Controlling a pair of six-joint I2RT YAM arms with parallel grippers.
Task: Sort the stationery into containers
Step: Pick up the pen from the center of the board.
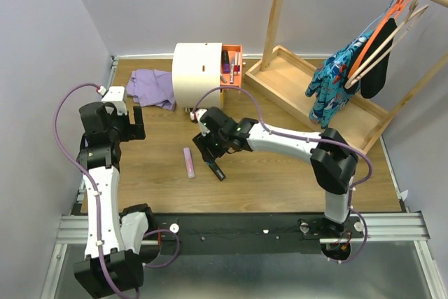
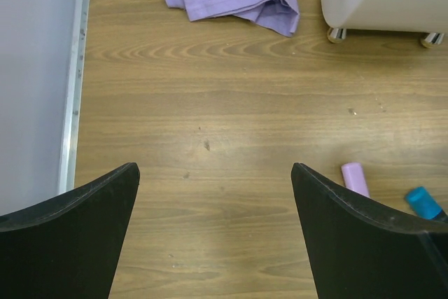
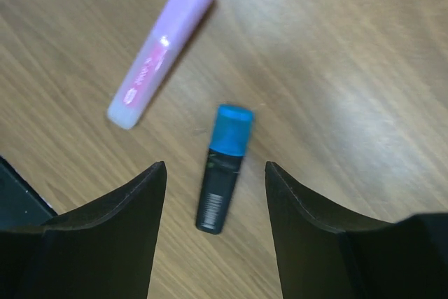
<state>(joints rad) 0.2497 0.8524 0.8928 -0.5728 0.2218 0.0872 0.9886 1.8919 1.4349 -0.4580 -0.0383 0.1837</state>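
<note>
A dark marker with a blue cap [image 3: 224, 166] lies flat on the wooden table, between and below the spread fingers of my right gripper [image 3: 215, 167], which is open and touches nothing. A pink bar [image 3: 159, 50] lies just beyond it, also seen as pink bar [image 1: 189, 162] and pink bar [image 2: 355, 176]. The cream-white chest [image 1: 198, 71] stands at the back, with an orange drawer [image 1: 232, 68] pulled out and pens inside. My right gripper [image 1: 210, 157] hovers in front of it. My left gripper [image 1: 137, 122], the same left gripper [image 2: 215, 173], is open over bare wood.
A purple cloth [image 1: 155, 87] lies left of the chest. A wooden clothes rack with a flat tray [image 1: 287, 75] and hung clothes [image 1: 343, 78] fills the back right. A metal rail [image 2: 73, 82] edges the table on the left.
</note>
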